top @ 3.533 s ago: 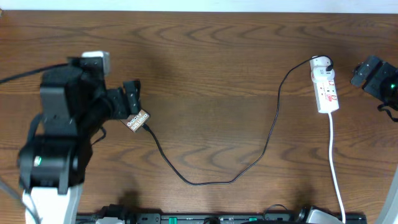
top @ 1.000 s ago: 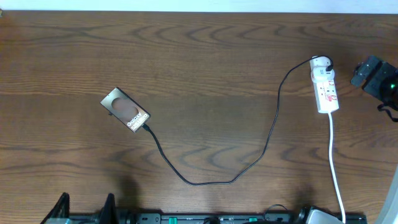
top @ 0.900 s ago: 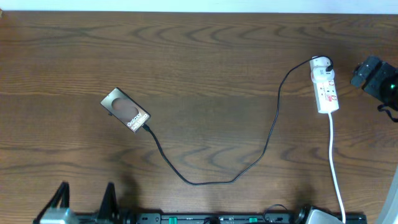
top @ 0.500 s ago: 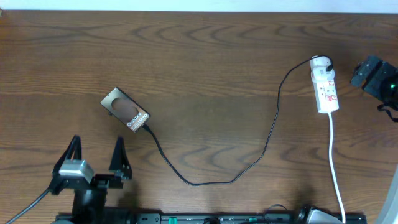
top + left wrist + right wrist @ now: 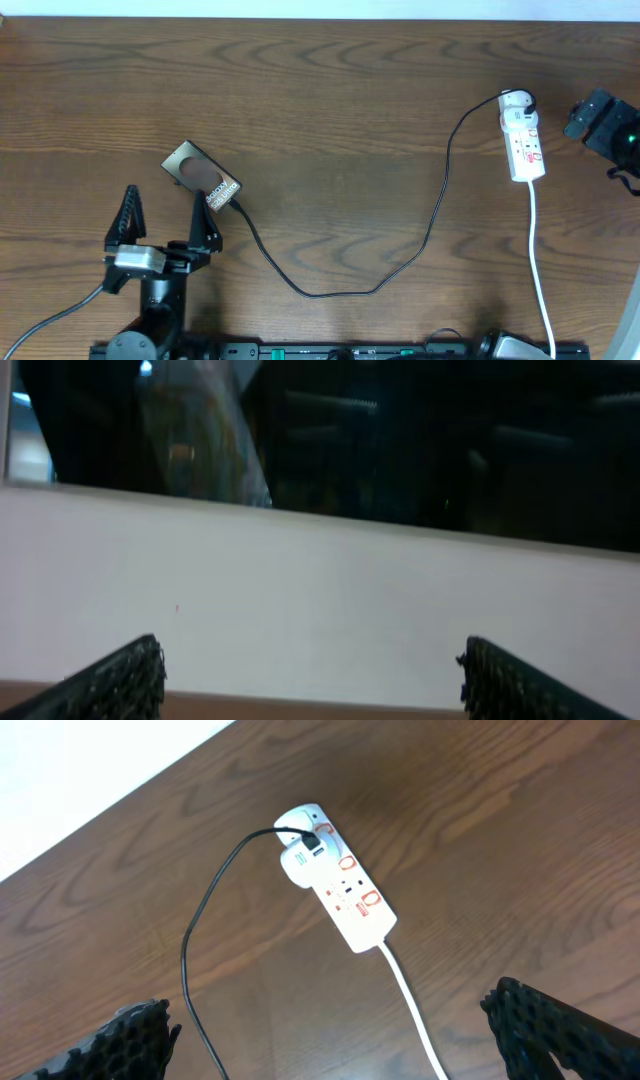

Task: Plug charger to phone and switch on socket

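The left gripper (image 5: 168, 212) hovers with its two fingers wide apart and holding nothing, just below the phone (image 5: 202, 178), and one finger is near the place where the cable leaves the phone. The phone lies flat on the left part of the table (image 5: 330, 90), turned at an angle. The small tip of the charger (image 5: 340, 292) appears to sit in the phone's lower end. From there the thin black cable runs in a loose curve across the wood up to the socket (image 5: 524, 140) at the right, where its black plug is seated at the far end of the strip. So the plugging seems done. What is left, I judge, is the switch; the pictures do not show if it is already on. The right gripper (image 5: 330, 1020), also spread open and empty, waits just beside the socket.
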